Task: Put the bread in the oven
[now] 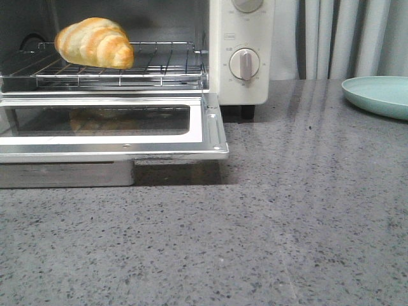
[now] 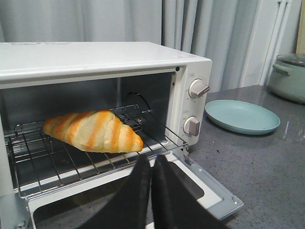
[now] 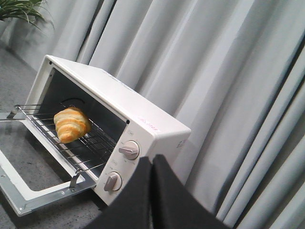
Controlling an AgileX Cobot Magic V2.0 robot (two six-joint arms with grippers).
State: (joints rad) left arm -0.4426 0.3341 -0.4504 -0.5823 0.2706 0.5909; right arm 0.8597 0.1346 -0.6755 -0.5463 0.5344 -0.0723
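Observation:
The golden-brown bread (image 1: 95,43) lies on the wire rack inside the cream-white oven (image 1: 242,83), whose glass door (image 1: 108,131) hangs open and flat. The bread also shows in the left wrist view (image 2: 93,131) and the right wrist view (image 3: 71,124). My left gripper (image 2: 152,160) is shut and empty, in front of the open door, a little short of the bread. My right gripper (image 3: 152,161) is shut and empty, raised off to the right of the oven (image 3: 143,129). Neither gripper shows in the front view.
A pale teal plate (image 1: 379,95) sits empty on the grey counter to the right of the oven, also in the left wrist view (image 2: 242,116). A grey-green pot (image 2: 288,78) stands further right. Grey curtains hang behind. A plant (image 3: 19,9) is at the far left.

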